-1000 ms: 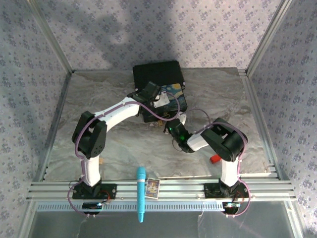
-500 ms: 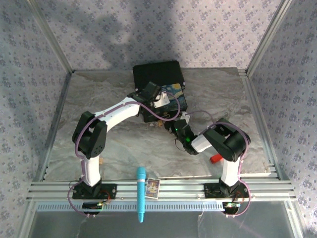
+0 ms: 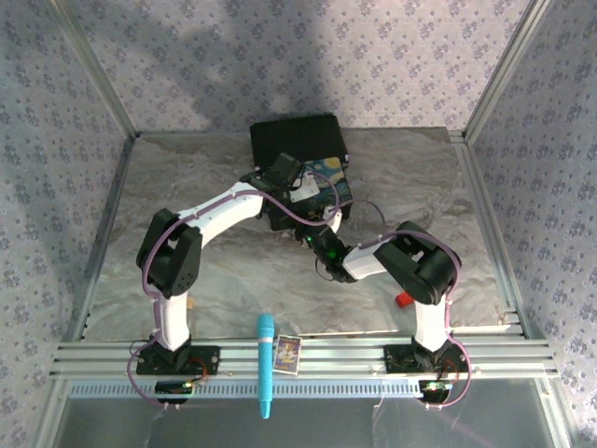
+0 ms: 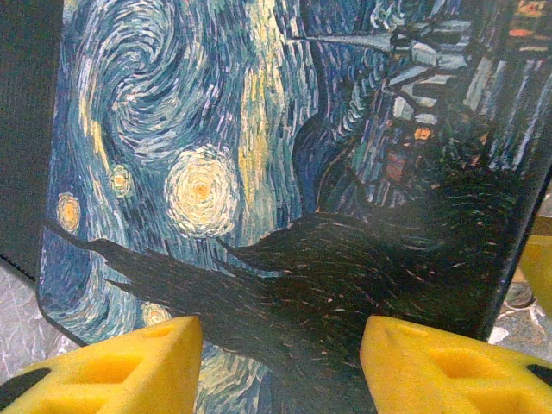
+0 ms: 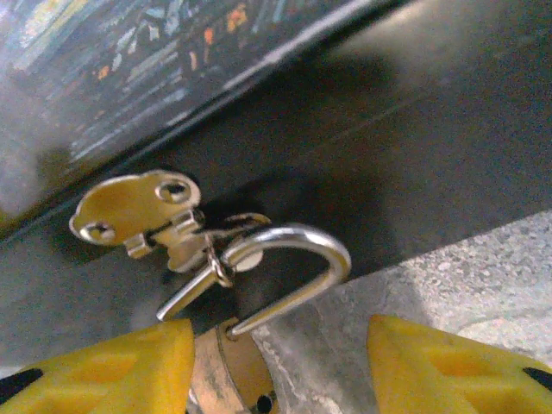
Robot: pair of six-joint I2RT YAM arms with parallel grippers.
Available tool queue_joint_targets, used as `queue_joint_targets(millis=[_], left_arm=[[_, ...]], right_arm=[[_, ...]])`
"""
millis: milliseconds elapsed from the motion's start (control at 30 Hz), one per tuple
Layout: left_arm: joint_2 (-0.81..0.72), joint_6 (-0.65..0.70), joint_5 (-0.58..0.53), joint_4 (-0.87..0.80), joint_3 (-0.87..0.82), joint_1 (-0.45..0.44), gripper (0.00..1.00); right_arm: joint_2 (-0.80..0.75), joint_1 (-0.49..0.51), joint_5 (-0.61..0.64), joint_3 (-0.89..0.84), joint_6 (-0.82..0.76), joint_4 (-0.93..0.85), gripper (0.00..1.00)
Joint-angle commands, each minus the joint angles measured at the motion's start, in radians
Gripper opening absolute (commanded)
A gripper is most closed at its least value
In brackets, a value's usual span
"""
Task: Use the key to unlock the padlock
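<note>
1 brass padlock (image 5: 226, 371), silver shackle (image 5: 297, 246) hooked through the brass hasp (image 5: 138, 211) on the near side of the painted box (image 3: 328, 183), mid-worktop (image 3: 215, 280). Padlock body sits low between the pads of the right tool (image 5: 276, 362), just beside 1 pad and clear of the other; jaws wide, nothing gripped. Left tool (image 4: 280, 354) at the box's painted lid, its 2 pads also well apart. Red block (image 3: 403, 299) lies near the right arm's base.
</note>
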Motion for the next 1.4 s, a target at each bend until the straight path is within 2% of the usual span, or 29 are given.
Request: queue_joint_targets(millis=[0,200,267,400,567,867,1200,1367], left_arm=[[0.101,-0.016,0.081,-0.104,-0.042,0.004,0.55],[0.112,-0.021,0.086,-0.111,-0.035,0.004,0.55],[0.112,-0.024,0.087,-0.111,-0.035,0.004,0.55],[0.119,-0.028,0.082,-0.115,-0.029,0.006,0.54],[0.131,-0.031,0.055,-0.125,-0.023,0.006,0.55],[0.129,-0.037,0.034,-0.135,-0.023,0.005,0.54],[0.149,-0.013,-0.023,-0.145,-0.03,-0.016,0.52],[0.155,-0.002,-0.028,-0.144,-0.042,-0.017,0.51]], right_arm=[[0.102,0.011,-0.021,0.067,0.057,-0.131,0.53],[0.177,0.06,0.099,0.209,0.127,-0.408,0.44],[0.189,0.055,0.097,0.206,0.144,-0.432,0.35],[0.176,0.046,0.045,0.133,0.123,-0.291,0.17],[0.144,0.001,-0.088,-0.047,0.139,0.07,0.01],[0.18,-0.054,-0.203,-0.171,0.221,0.35,0.0],[0.251,-0.107,-0.296,-0.22,0.342,0.65,0.0],[0.279,-0.13,-0.287,-0.226,0.406,0.689,0.0]])
